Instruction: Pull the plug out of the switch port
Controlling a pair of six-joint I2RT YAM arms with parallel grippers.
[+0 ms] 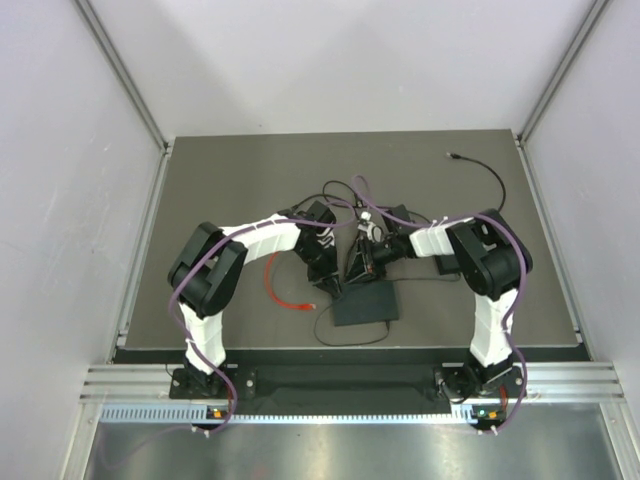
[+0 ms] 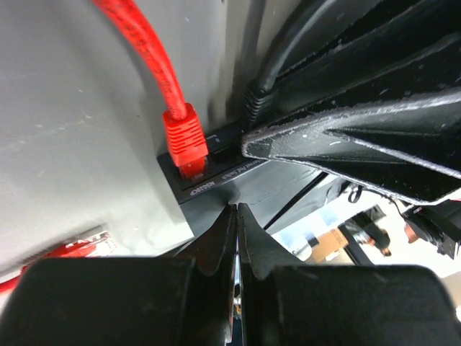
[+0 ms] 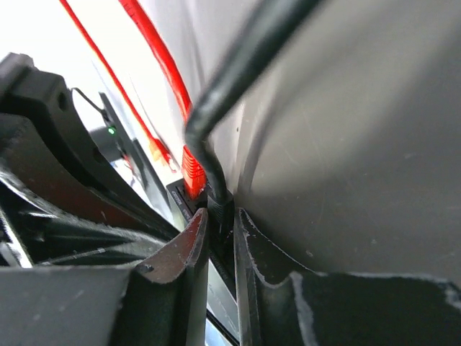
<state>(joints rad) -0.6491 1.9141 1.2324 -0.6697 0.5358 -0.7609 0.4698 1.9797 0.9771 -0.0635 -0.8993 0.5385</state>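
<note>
My right gripper [image 3: 220, 220] is pinched narrow on the black plug [image 3: 220, 202] at the switch [image 1: 365, 303], just below centre of the overhead view; left gripper [image 2: 237, 210] closed empty beside it; I'd pull straight, no twisting.

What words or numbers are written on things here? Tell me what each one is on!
White print on the edge of the switch, just below the red plug: too small and blurred to read.
Red plug and black plug: no writing shows.
Top view: nothing readable; everything is too small.
So no text can be quoted.
</note>
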